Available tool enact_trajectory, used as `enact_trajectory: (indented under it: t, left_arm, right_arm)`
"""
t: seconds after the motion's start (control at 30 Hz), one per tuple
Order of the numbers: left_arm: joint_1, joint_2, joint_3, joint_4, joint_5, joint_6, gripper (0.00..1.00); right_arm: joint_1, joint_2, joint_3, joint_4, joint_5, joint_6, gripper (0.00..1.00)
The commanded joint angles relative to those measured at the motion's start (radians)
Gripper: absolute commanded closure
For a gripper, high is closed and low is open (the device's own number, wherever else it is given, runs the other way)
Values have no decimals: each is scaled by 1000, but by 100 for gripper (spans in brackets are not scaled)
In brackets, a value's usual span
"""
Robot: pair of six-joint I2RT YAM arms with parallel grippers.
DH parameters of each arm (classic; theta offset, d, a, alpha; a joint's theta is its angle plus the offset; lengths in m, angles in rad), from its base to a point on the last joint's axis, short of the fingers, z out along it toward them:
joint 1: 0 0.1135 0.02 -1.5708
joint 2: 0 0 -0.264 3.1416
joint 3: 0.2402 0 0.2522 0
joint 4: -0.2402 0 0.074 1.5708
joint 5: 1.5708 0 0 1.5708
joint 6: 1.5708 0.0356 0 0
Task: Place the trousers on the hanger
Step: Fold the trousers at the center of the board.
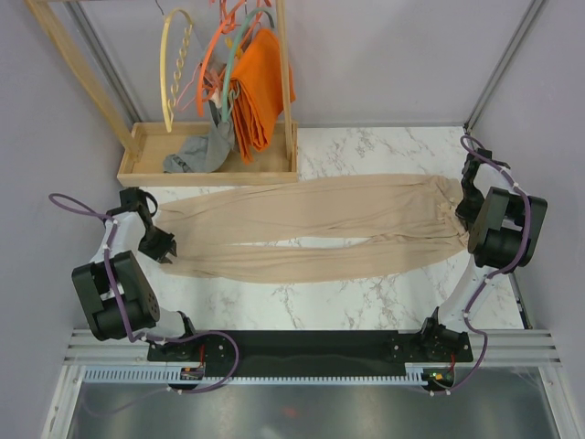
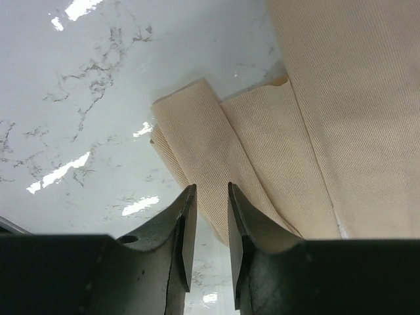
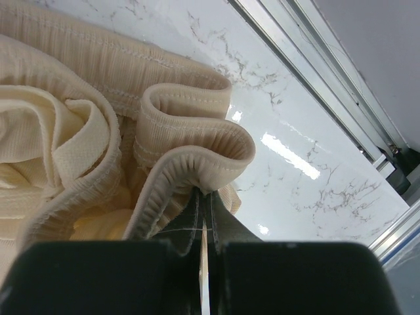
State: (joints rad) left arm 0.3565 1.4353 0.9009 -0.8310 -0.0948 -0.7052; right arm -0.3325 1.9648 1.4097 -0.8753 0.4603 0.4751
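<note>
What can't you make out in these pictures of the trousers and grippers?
- Left wrist view: trousers hem passes behind the left gripper; contact unclear.
- Right wrist view: shut fingers of the right gripper hide the pinched waistband edge.
- Top view: hanger hook runs off the top edge.

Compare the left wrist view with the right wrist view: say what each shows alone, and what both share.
Only the left wrist view: the leg ends of the trousers, folded flat, lying at the tips of the slightly parted left fingers. Only the right wrist view: the gathered waistband pinched in the shut right fingers, and a metal rail past the table. Both: beige fabric on white marble.
</note>
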Motion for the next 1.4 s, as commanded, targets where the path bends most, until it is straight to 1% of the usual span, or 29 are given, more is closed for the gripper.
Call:
enact_trajectory:
  t: [0.0, 0.07, 0.27, 0.43, 0.5, 0.6, 0.77, 0.87, 0.93, 0.97, 1.13, 1.37]
  left_arm:
    - [-5, -13, 7, 30, 43, 26, 67]
    - [-10, -12, -5, 33, 69, 24, 67]
    - [-24, 0, -22, 36, 86, 24, 71]
    - [-36, 45, -30, 55, 90, 10, 75]
    - [-48, 60, -31, 59, 116, 7, 73]
    - [-63, 71, -40, 64, 118, -2, 71]
    - [-74, 99, -62, 85, 118, -8, 71]
    - [-74, 115, -62, 95, 113, -8, 78]
    - [-76, 113, -56, 92, 101, -7, 90]
    - [-74, 105, -56, 92, 99, -7, 98]
    - [-74, 4, -71, 70, 55, -16, 98]
    - [-76, -32, -53, 32, 43, -28, 98]
  right_arm:
    - [-3, 12, 38, 2, 3, 0, 100]
    - [-3, 16, 43, 1, -5, 0, 100]
    - [-3, 19, 46, 2, -8, 3, 100]
    - [-3, 20, 48, 4, -14, 7, 100]
    - [-3, 22, 48, 4, -14, 7, 100]
    - [-3, 20, 48, 4, -12, 7, 100]
    - [-3, 25, 46, 6, -14, 5, 100]
    - [-3, 28, 46, 6, -12, 7, 100]
    - [-3, 28, 48, 4, -14, 3, 100]
    - [-3, 28, 52, 4, -14, 3, 100]
    - [-3, 32, 58, 4, -17, 2, 100]
    - [-3, 39, 60, 4, -18, 3, 100]
